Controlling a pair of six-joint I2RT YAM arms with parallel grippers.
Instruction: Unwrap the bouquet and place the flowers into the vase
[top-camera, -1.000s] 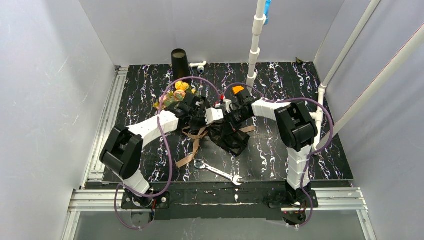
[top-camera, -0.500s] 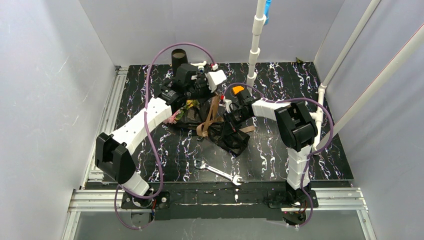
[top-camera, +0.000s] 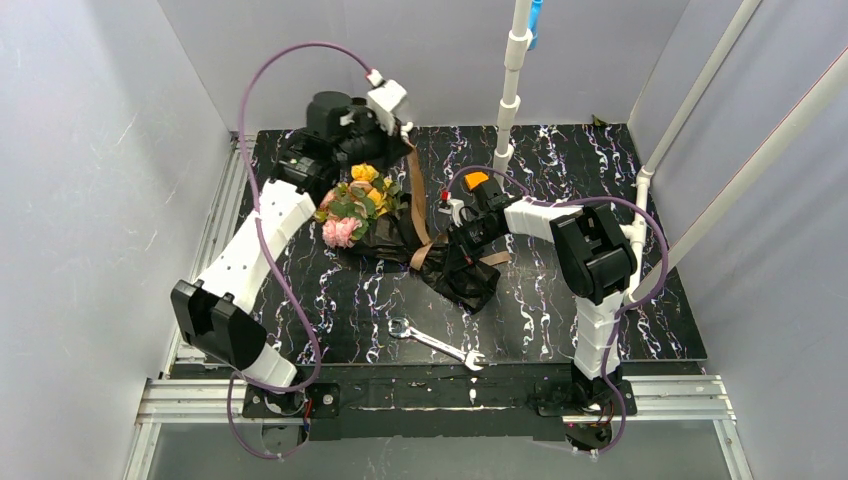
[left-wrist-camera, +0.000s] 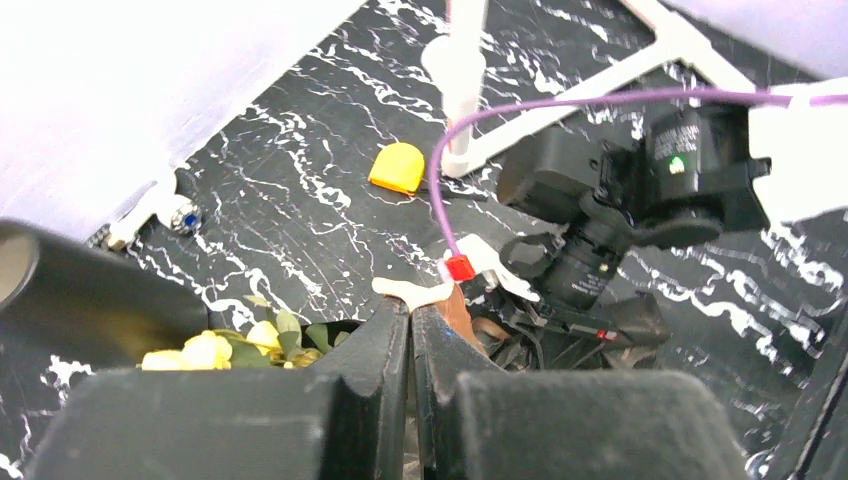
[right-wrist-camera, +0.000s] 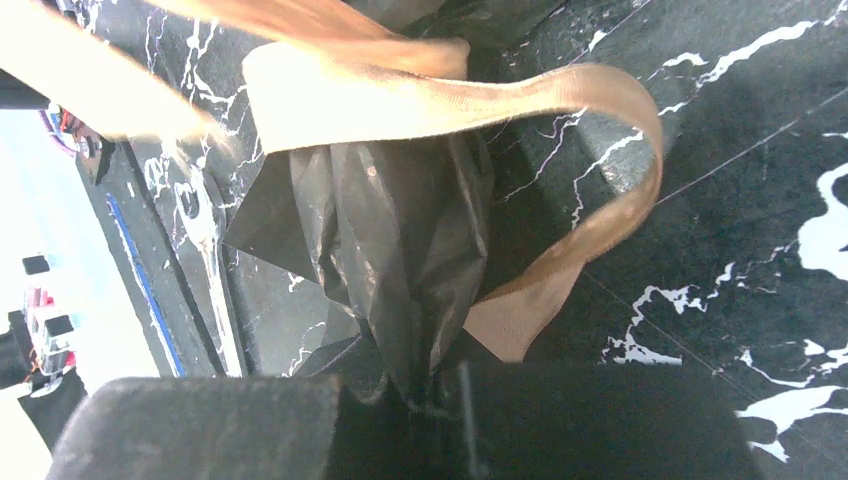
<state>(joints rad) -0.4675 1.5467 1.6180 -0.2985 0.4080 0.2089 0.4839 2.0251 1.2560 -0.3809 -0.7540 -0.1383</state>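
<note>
When you look from the top, the bouquet of pink and yellow flowers in crinkly black paper (top-camera: 362, 215) lies mid-frame, flowers upper left, black paper tail (top-camera: 468, 285) lower right. The left gripper (top-camera: 398, 148), upper left, pinches the tan-brown ribbon (top-camera: 416, 215) running down to it. Its wrist view shows fingers (left-wrist-camera: 385, 345) pressed together, the tall black vase (left-wrist-camera: 70, 292) at far left. The right wrist view shows the right gripper (right-wrist-camera: 440, 398) pinching the tail.

White arms (top-camera: 290, 215), black fingers (left-wrist-camera: 365, 390), purple cables (left-wrist-camera: 640, 95).
</note>
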